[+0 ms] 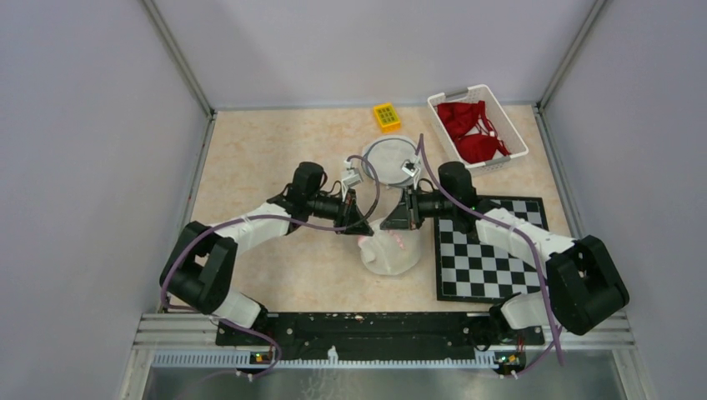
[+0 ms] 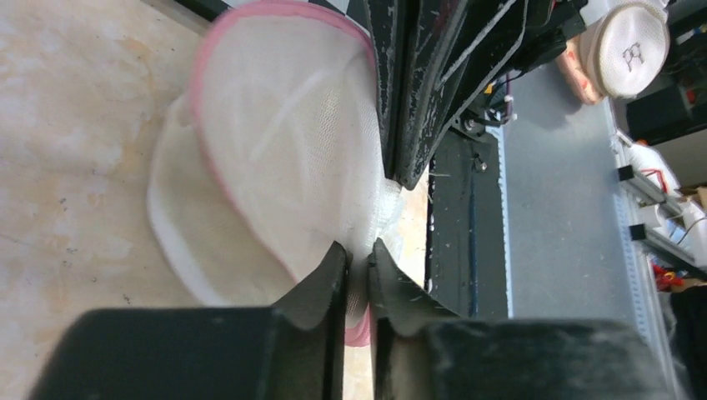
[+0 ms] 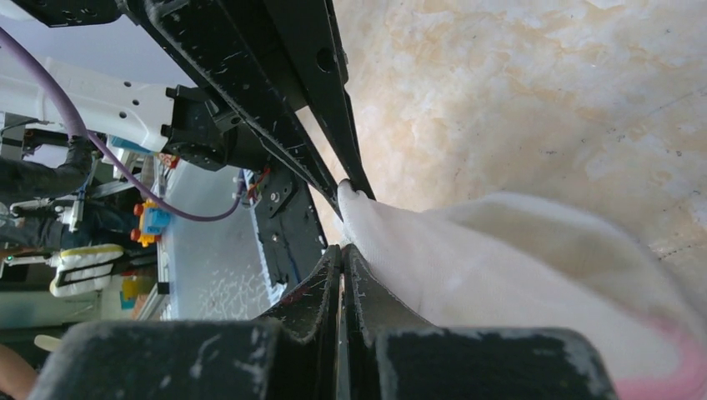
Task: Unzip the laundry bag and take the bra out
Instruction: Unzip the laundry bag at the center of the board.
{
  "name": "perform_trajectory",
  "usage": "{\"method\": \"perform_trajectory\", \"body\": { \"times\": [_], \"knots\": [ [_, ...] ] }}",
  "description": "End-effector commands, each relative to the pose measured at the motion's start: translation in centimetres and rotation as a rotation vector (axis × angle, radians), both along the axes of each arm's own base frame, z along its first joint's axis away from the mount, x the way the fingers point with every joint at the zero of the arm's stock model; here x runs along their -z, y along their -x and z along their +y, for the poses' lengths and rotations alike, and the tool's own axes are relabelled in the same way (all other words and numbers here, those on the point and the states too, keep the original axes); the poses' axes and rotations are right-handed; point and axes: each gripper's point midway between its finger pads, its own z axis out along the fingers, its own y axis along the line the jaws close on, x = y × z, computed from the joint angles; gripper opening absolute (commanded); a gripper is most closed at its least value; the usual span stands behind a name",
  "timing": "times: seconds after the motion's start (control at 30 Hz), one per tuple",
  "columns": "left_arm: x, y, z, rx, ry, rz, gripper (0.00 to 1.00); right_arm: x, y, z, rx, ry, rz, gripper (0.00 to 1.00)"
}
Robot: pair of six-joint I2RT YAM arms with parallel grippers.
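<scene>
The laundry bag (image 1: 390,254) is white mesh with a pink trim and lies between the two arms. In the left wrist view the bag (image 2: 275,142) bulges up, and my left gripper (image 2: 358,252) is shut on a fold of its mesh by the pink edge. From above, the left gripper (image 1: 364,229) and right gripper (image 1: 390,223) meet at the bag's far rim. My right gripper (image 3: 343,250) has its jaws pressed together, with the bag's cloth (image 3: 500,267) lying against its outer side. I see nothing between them. The bra is hidden.
A second round mesh bag (image 1: 392,154) lies just beyond the grippers. A white basket (image 1: 518,142) with red garments stands at the back right. A yellow block (image 1: 386,117) sits at the back. A checkerboard mat (image 1: 492,258) lies under the right arm.
</scene>
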Motion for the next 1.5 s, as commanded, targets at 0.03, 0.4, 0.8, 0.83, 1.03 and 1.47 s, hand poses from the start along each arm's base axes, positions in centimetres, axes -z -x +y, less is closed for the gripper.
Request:
{"method": "perform_trajectory", "body": {
  "times": [0.03, 0.4, 0.8, 0.83, 1.03, 1.47],
  "knots": [
    [-1.5, 0.1, -1.0, 0.035, 0.075, -0.007, 0.01, -0.5, -0.1, 0.2, -0.032, -0.024, -0.041, 0.0],
    [-1.5, 0.0, -0.6, 0.017, 0.076, 0.024, 0.0, -0.2, 0.1, 0.5, -0.065, -0.018, -0.005, 0.17],
    [-1.4, -0.2, 0.8, -0.022, 0.056, 0.026, 0.0, 1.1, -3.1, -1.8, 0.105, 0.18, -0.125, 0.0],
    [-1.3, -0.3, 0.9, -0.025, 0.053, 0.023, 0.0, 1.1, -3.2, -1.9, 0.114, 0.189, -0.128, 0.0],
    [-1.0, -0.8, 1.6, -0.052, 0.038, 0.01, 0.0, 1.0, -4.2, -3.0, 0.158, 0.229, -0.152, 0.0],
    [-0.5, -1.1, 2.1, -0.055, 0.014, -0.011, 0.0, 0.2, -4.2, -3.4, 0.144, 0.2, -0.157, 0.0]
  ]
}}
